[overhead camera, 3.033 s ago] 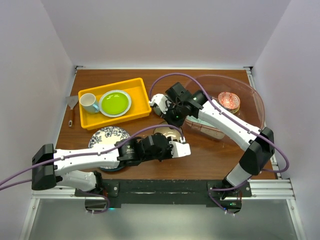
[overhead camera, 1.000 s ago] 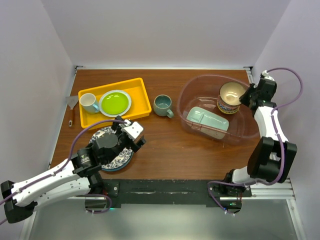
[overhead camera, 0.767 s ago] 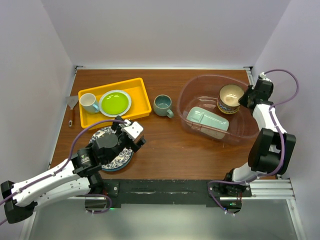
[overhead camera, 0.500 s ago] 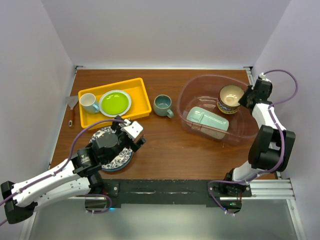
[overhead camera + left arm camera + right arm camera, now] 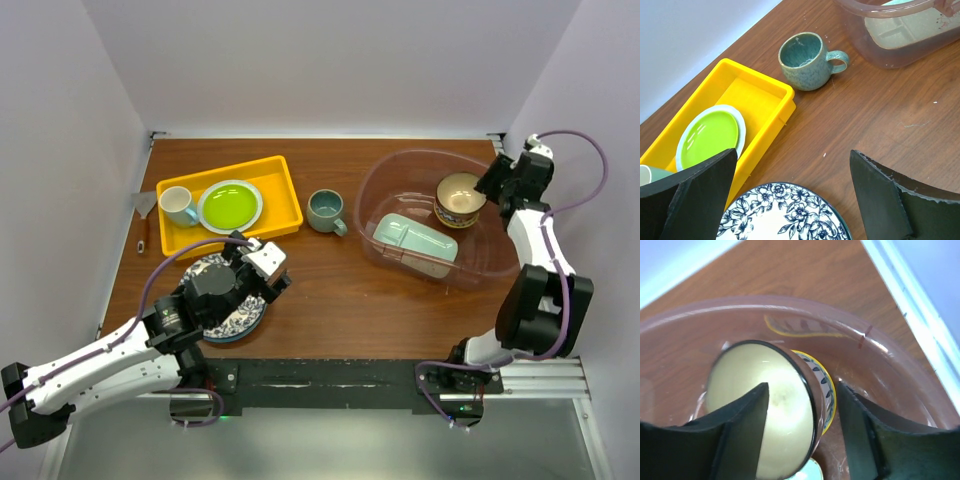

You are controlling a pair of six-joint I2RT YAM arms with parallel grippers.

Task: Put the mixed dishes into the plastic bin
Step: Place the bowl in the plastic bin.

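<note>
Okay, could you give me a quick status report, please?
Left end effector open above blue-patterned plate. Right end effector open at tan bowl in plastic bin. Grey-green mug on table.

Top view: my left arm (image 5: pixel 215 290) covers most of the blue-patterned plate (image 5: pixel 243 318). Left wrist view: the plastic bin (image 5: pixel 880 52) runs off the top edge. Right wrist view: I see only a sliver of the mint-green tray (image 5: pixel 811 471).

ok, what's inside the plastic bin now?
The tan bowl and the mint-green tray, side by side in the plastic bin. A yellow-rimmed patterned bowl shows under the tan bowl.
</note>
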